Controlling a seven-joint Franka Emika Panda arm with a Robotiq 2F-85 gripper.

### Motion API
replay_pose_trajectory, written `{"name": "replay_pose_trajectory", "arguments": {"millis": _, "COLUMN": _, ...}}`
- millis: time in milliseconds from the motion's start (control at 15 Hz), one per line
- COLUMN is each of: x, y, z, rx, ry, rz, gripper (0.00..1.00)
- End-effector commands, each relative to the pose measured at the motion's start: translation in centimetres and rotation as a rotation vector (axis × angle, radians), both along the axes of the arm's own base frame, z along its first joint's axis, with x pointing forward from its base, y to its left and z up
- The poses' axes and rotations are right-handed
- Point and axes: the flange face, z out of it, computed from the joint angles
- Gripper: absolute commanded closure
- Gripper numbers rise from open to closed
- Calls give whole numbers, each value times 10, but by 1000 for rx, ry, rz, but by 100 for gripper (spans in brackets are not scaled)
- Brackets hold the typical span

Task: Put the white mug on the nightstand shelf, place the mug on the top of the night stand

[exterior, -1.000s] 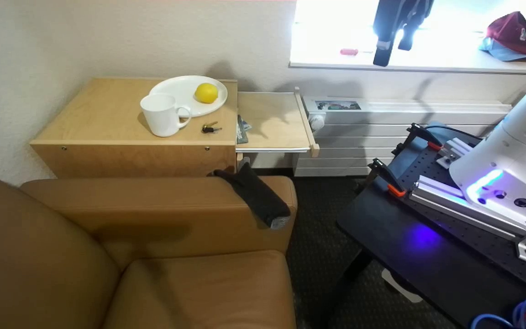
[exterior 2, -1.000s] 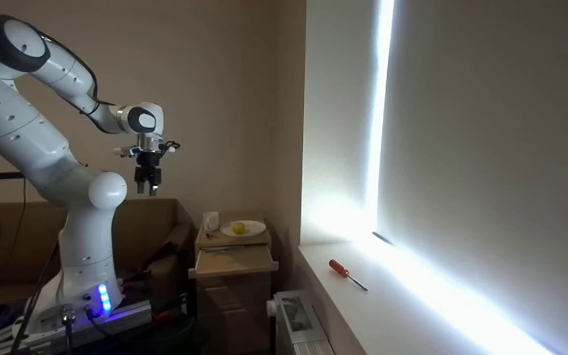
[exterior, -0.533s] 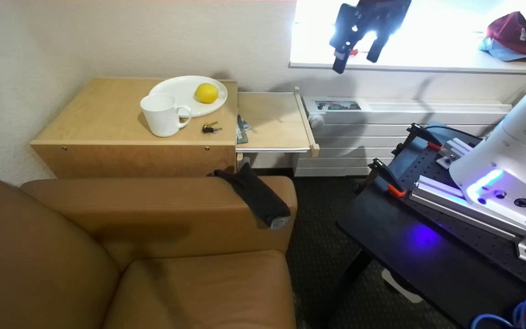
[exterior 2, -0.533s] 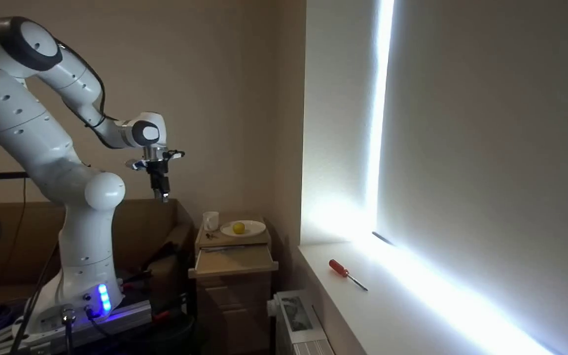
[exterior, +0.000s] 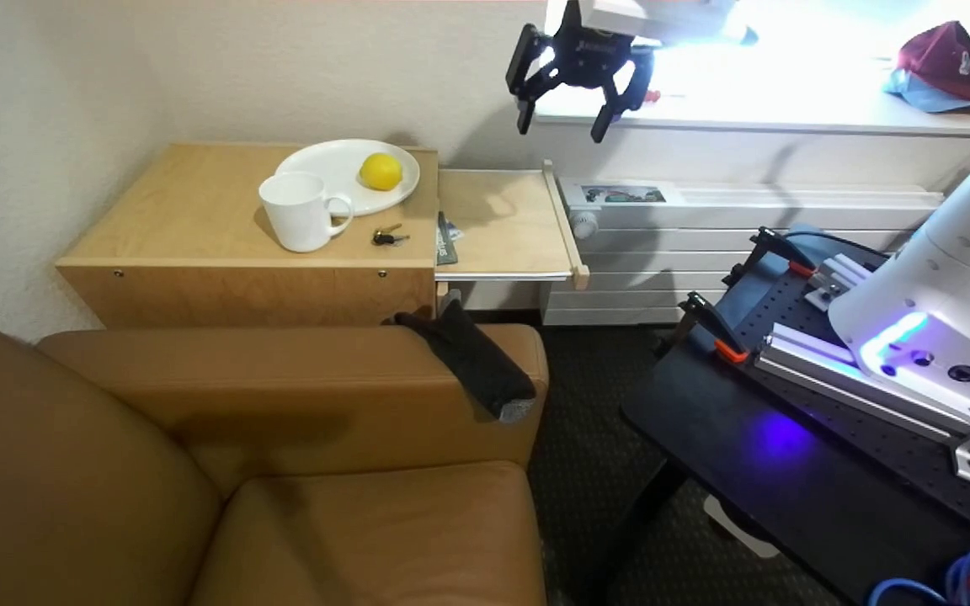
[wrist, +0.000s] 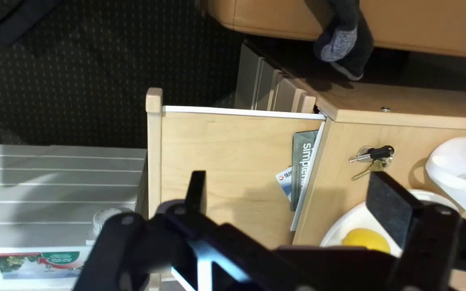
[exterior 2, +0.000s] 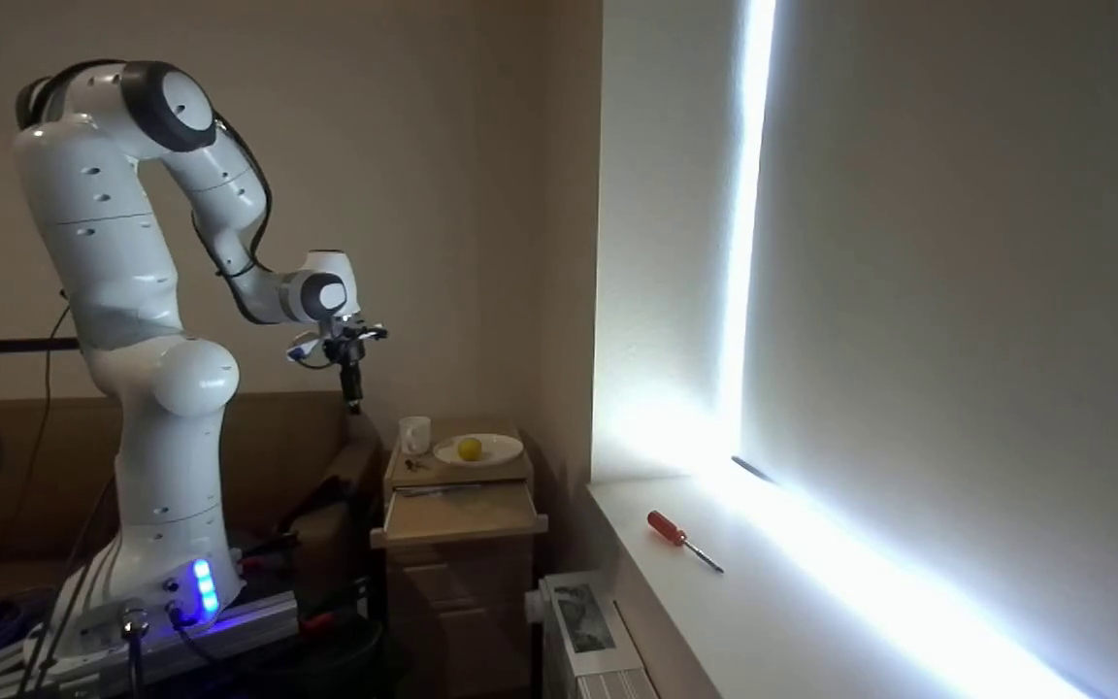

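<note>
The white mug (exterior: 298, 217) stands upright on the bare wooden top of the nightstand (exterior: 199, 206), with its handle toward the keys. It also shows in an exterior view (exterior 2: 414, 436) and, cut by the right edge, in the wrist view (wrist: 457, 167). My gripper (exterior: 562, 124) is open and empty. It hangs in the air above the pulled-out shelf (exterior: 506, 223), higher than the mug and to its side, apart from everything. In the wrist view the two fingers of the gripper (wrist: 292, 184) are wide apart, over the shelf and the nightstand's edge.
A white plate (exterior: 325, 156) with a yellow lemon (exterior: 381, 172) and keys (exterior: 388, 236) lie near the mug. Cards (wrist: 302, 169) lie on the pulled-out shelf. A leather armchair (exterior: 325, 362) with a dark sock (exterior: 481, 362), a radiator (exterior: 746, 219) and a windowsill (exterior 2: 656, 582) surround it.
The gripper has moved toward the nightstand and come lower. It has turned, so both fingers now show spread apart in an exterior view. The mug and other objects have not moved.
</note>
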Motion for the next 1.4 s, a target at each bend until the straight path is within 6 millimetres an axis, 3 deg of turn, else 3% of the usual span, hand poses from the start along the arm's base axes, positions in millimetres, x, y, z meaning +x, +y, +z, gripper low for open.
{"name": "replay_pose_trajectory", "arguments": {"millis": 0, "x": 3, "y": 2, "z": 2, "rx": 7, "ry": 4, "rz": -11, "gripper": 0}}
{"name": "replay_pose_trajectory", "arguments": {"millis": 200, "x": 13, "y": -1, "z": -11, "rx": -51, "ry": 8, "rz": -74, "gripper": 0}}
{"name": "replay_pose_trajectory", "arguments": {"millis": 533, "x": 90, "y": -1, "z": -14, "rx": -11, "ry": -30, "rz": -411, "gripper": 0}}
{"name": "replay_pose_trajectory", "arguments": {"millis": 800, "x": 136, "y": 31, "z": -37, "rx": -11, "ry": 49, "rz": -624, "gripper": 0}}
{"name": "replay_pose_trajectory", "arguments": {"millis": 933, "x": 145, "y": 50, "z": -44, "rx": 20, "ry": 125, "rz": -709, "gripper": 0}}
{"name": "replay_pose_trajectory", "arguments": {"millis": 1000, "x": 132, "y": 31, "z": -33, "rx": 21, "ry": 65, "rz": -645, "gripper": 0}}
{"name": "replay_pose_trajectory", "arguments": {"millis": 1200, "x": 140, "y": 52, "z": -47, "rx": 33, "ry": 111, "rz": -683, "gripper": 0}}
{"name": "replay_pose_trajectory", "arguments": {"millis": 1333, "x": 145, "y": 49, "z": -54, "rx": 18, "ry": 120, "rz": -696, "gripper": 0}}
